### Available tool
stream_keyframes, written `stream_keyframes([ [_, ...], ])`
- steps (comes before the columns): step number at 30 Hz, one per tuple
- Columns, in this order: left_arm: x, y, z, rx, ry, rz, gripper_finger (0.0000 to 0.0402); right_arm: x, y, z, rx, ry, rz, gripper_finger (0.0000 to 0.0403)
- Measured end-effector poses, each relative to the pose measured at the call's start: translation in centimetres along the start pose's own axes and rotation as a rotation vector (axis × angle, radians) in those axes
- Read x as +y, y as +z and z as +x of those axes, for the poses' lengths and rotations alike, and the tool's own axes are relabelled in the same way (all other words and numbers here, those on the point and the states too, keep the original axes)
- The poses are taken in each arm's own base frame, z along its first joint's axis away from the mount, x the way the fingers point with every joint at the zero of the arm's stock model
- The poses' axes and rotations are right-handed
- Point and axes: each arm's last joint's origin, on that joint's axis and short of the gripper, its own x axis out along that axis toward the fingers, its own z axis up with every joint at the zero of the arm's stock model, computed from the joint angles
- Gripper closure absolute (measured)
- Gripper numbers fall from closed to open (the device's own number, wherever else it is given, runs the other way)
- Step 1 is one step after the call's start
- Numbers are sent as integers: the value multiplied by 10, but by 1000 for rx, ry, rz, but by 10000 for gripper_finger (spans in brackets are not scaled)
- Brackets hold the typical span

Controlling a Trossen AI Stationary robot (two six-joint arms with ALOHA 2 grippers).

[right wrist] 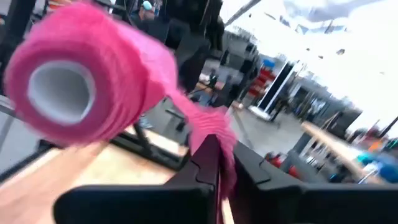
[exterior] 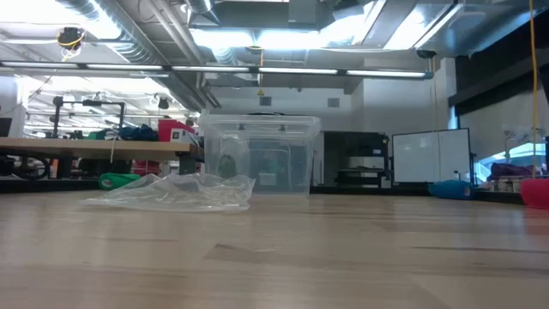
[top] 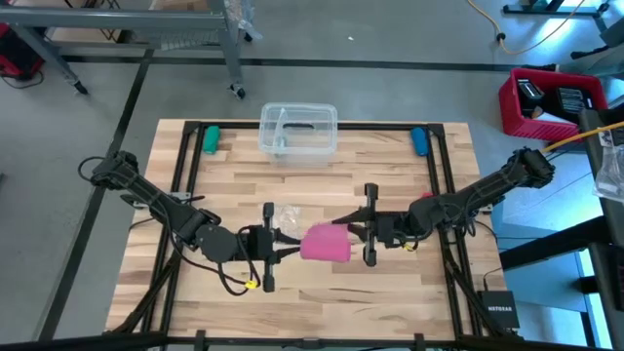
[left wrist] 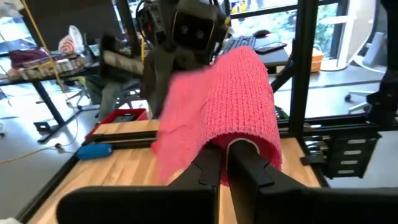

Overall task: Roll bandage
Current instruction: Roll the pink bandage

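Note:
The pink bandage point(top: 327, 244) is a short roll with a white hollow core point(right wrist: 61, 93), held between my two grippers at the table's middle. A loose strip point(right wrist: 202, 121) runs from the roll to my right gripper point(top: 354, 234), which is shut on it. My left gripper point(top: 292, 246) is shut at the roll's other end point(left wrist: 239, 134). Neither the bandage nor the grippers show in the low view. My left gripper comes level from the table's left and meets the near end of the roll point(left wrist: 244, 144), where a white core rim arches over its closed fingertips point(left wrist: 214, 163). The roll hides whether they pinch the wall or sit inside the core. My right gripper pinches the free end of the loose strip point(right wrist: 214, 138) between its two fingers point(right wrist: 199, 162), coming level from the table's right. The strip runs from the fingers up to the roll, which shows clear of the table.
A crumpled clear plastic wrapper point(top: 286, 216) lies just beyond the grippers, also in the low view point(exterior: 176, 190). A clear plastic box point(top: 297, 132) stands at the far edge, a green object point(top: 210, 139) to its left, a blue one point(top: 419, 141) to its right.

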Motion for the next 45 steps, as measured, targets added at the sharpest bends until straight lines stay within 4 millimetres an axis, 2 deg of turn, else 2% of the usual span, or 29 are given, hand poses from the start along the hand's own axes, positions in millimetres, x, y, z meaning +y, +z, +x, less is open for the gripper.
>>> stream_keyframes([
  [4, -1, 0, 0, 2, -26, -20, 396, -7, 15, 2, -38, -25, -158, 397],
  [10, -2, -8, 1, 60, -31, -29, 396, -21, 40, 4, -76, -102, -298, 393],
  [15, -1, -14, 1, 112, -13, -22, 396, -31, 60, 3, -100, -90, -319, 396],
  [21, -1, -19, 0, 159, -8, -24, 398, -38, 73, 2, -69, -76, -331, 399],
  [27, -10, -35, 10, 229, -56, -3, 398, -49, 89, 1, -36, -84, -344, 400],
  [32, -18, -34, 10, 207, -138, 34, 398, -48, 85, 1, 39, -64, -365, 399],
  [38, -26, -11, -9, 61, -226, 58, 398, -44, 74, 0, 162, -40, -349, 393],
  [45, -19, 10, -26, -49, -240, 36, 398, -38, 62, -3, 278, 23, -271, 377],
])
